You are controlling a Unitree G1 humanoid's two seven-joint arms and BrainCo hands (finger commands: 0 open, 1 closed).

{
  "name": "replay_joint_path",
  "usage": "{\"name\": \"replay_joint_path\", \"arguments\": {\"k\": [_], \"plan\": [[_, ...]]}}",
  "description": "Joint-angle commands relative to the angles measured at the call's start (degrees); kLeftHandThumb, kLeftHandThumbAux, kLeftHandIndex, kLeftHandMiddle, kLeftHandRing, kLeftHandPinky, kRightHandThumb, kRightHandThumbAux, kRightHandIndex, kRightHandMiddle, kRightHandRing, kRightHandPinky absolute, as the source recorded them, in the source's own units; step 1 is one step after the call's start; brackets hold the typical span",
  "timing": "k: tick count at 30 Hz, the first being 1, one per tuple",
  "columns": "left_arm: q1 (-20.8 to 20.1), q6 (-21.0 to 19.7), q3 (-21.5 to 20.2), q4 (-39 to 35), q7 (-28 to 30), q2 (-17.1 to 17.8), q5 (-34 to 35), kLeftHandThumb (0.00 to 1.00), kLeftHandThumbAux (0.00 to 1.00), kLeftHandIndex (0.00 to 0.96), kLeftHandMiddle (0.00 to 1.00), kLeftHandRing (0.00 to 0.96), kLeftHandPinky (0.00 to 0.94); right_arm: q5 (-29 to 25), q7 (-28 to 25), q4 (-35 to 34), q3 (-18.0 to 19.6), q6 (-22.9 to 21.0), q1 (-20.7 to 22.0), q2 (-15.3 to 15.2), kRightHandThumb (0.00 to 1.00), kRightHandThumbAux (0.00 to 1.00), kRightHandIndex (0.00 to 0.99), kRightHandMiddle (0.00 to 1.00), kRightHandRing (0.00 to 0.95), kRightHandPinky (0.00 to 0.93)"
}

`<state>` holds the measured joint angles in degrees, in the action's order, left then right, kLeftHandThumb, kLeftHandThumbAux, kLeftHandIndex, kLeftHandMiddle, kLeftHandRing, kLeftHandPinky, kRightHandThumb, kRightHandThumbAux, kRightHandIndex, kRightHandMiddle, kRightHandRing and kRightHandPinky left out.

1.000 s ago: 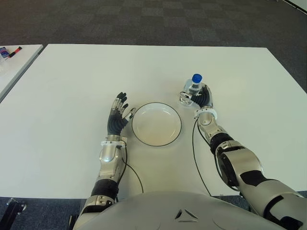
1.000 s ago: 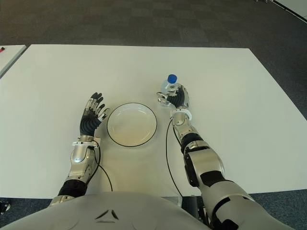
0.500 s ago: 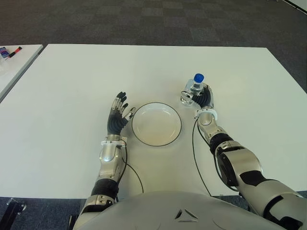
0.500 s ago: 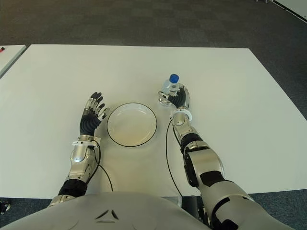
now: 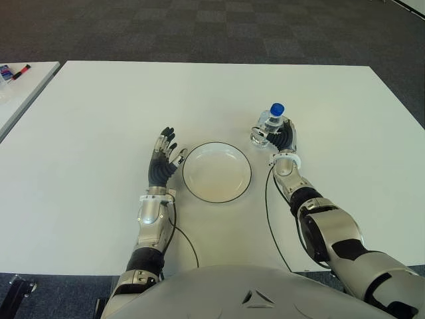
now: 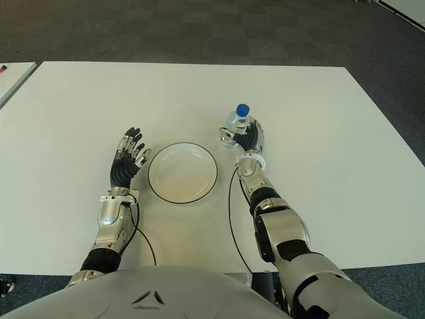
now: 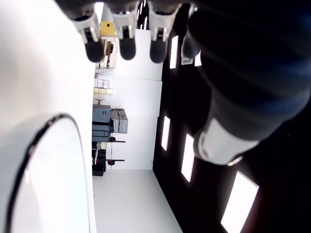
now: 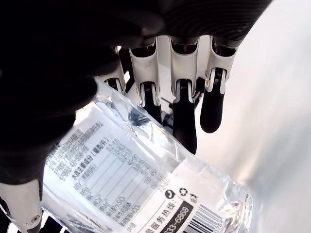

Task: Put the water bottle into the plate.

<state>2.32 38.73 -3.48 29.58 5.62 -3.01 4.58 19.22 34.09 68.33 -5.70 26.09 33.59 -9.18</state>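
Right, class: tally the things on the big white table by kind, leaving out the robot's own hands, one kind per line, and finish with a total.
Water bottles: 1, clear with a blue cap, water bottle, gripped by the right hand
Plates: 1, white with a dark rim, plate, beside the open left hand
Total: 2

A clear water bottle (image 5: 268, 126) with a blue cap and a printed label is held upright, slightly tilted, just right of the plate (image 5: 217, 172). The round white plate, dark-rimmed, lies flat and empty on the tabletop (image 5: 99, 106).
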Motion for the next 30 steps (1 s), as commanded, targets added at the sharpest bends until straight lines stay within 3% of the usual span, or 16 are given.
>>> {"name": "replay_joint_path", "arguments": {"k": [1,30], "plan": [[-0.6,-0.8,0.0,1.1,0.2,0.0,0.2,0.317,0.773,0.069,0.085,0.072,0.101,0.0,1.1,-2.1,0.0,1.6,-0.4,0.3,0.842,0.675,0.434,0.465,0.501,0.491],[-0.9,-0.3,0.1,1.9,0.3,-0.2,0.1,0.301,0.786,0.066,0.083,0.069,0.102,2.2,4.0,-9.2,-2.0,4.8,-4.0,0.0,0.839,0.679,0.405,0.491,0.53,0.514]]}}
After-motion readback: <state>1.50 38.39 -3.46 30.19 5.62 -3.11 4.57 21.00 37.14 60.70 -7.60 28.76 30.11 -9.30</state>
